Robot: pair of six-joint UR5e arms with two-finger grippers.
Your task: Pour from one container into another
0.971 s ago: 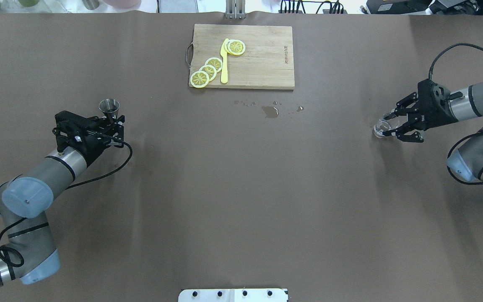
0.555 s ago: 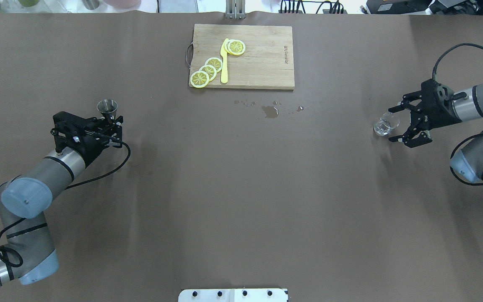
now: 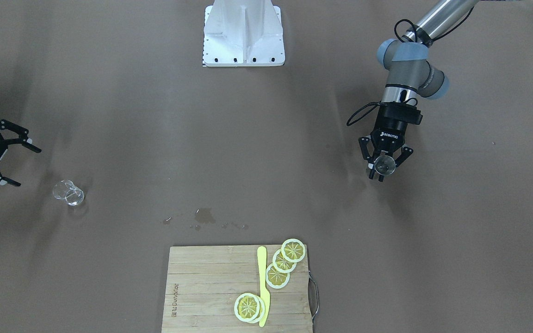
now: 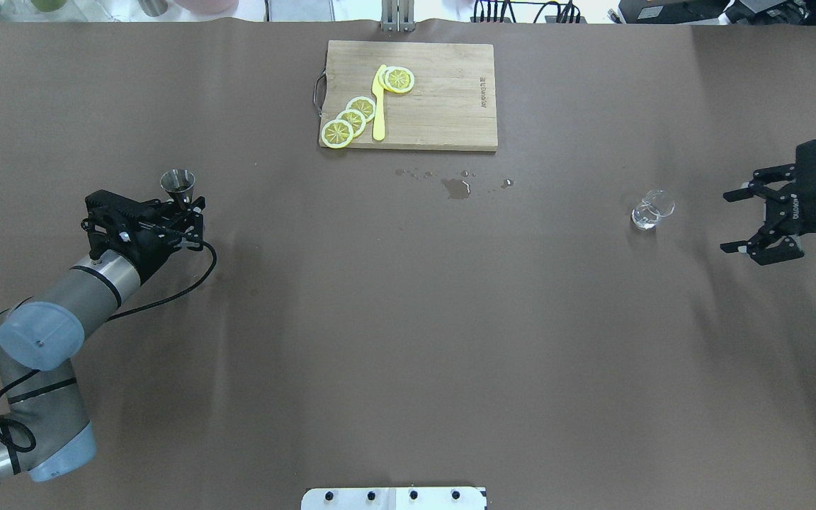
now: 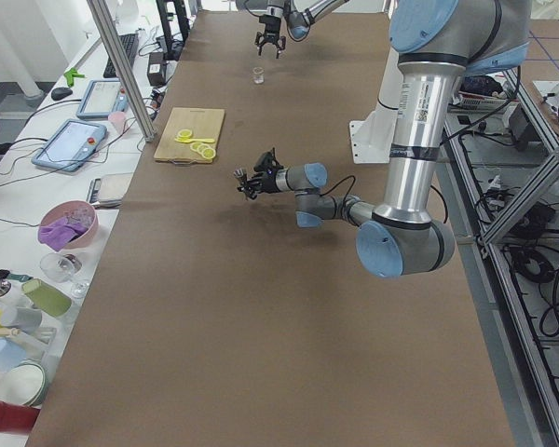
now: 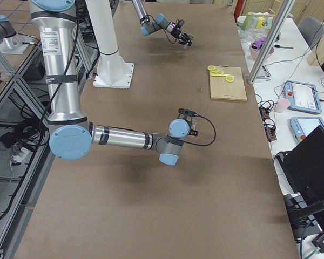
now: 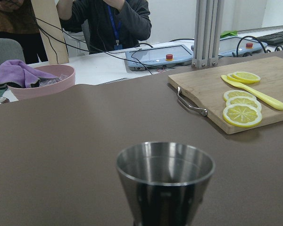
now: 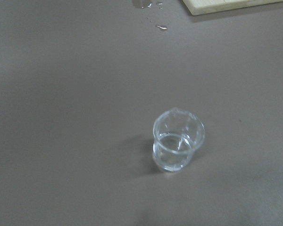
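Note:
A steel jigger [image 4: 178, 184] is gripped by its lower half in my left gripper [image 4: 192, 216], upright above the left side of the table. The front view shows the same jigger [image 3: 384, 163] between the fingers of that gripper [image 3: 383, 167]. It fills the bottom of the left wrist view, jigger [image 7: 165, 181], mouth up. A small clear glass beaker [image 4: 652, 210] stands alone on the right of the table. My right gripper [image 4: 730, 222] is open, well to its right and not touching it. The right wrist view looks down on the beaker [image 8: 178, 141], which holds a little clear liquid.
A wooden cutting board [image 4: 443, 99] at the far middle carries lemon slices [image 4: 351, 119] and a yellow knife [image 4: 379, 103]. A small wet spill [image 4: 456, 186] lies just in front of it. The robot's white base plate [image 4: 394, 498] is at the near edge.
My right gripper let go of the beaker, opened, and drew back to the right, leaving the beaker standing. My left gripper shifted slightly left with the jigger.

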